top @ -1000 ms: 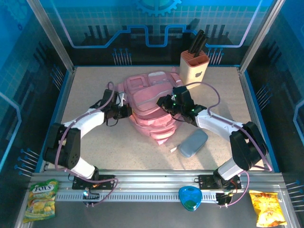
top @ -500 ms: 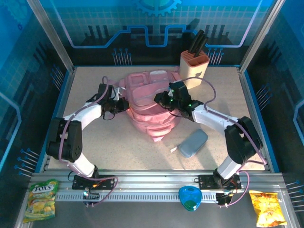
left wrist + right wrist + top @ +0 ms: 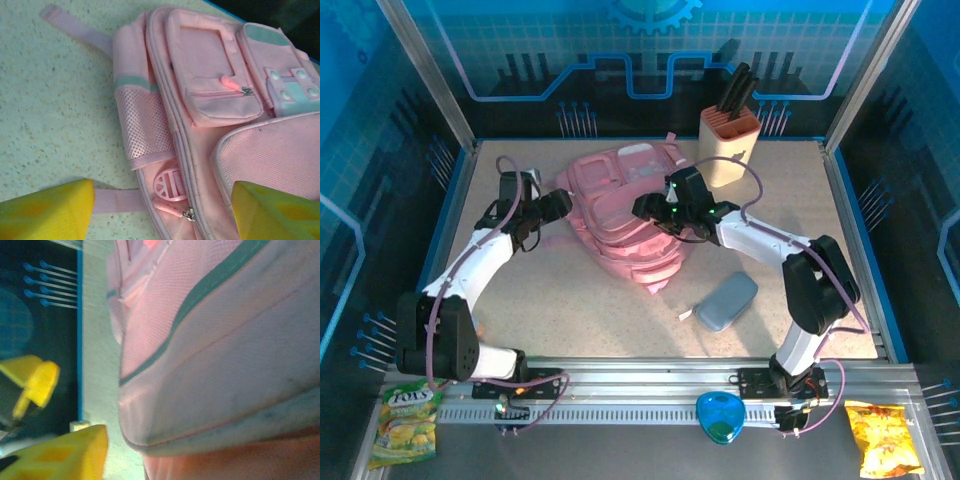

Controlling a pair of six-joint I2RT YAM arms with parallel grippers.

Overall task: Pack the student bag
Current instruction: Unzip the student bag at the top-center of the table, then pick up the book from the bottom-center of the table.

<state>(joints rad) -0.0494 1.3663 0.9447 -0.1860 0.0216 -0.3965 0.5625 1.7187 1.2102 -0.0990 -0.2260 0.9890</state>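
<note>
The student bag [image 3: 620, 205], a soft pink backpack, lies flat in the middle of the table. My left gripper [image 3: 563, 203] hovers at its left edge, open. Its yellow fingers [image 3: 45, 212] stand wide apart either side of a pink strap, a round buckle [image 3: 170, 186] and a zip pull [image 3: 172, 209]. The bag's front pockets [image 3: 215, 85] and mesh side pocket lie beyond. My right gripper [image 3: 646, 207] rests on the bag's middle. One yellow finger [image 3: 60, 455] sits far to the side, while bulging pink fabric [image 3: 210, 365] fills the gap and hides the other finger.
A knife block [image 3: 730, 145] stands at the back right, close behind the bag. A grey pouch [image 3: 725, 300] lies on the table front right. On the front rail sit a green snack packet [image 3: 408, 418], a blue case [image 3: 720, 417] and an orange packet [image 3: 885, 440].
The bag has slid toward the back left, with the right gripper moving along on it. The left gripper has swung back and to the left, staying at the bag's left edge.
</note>
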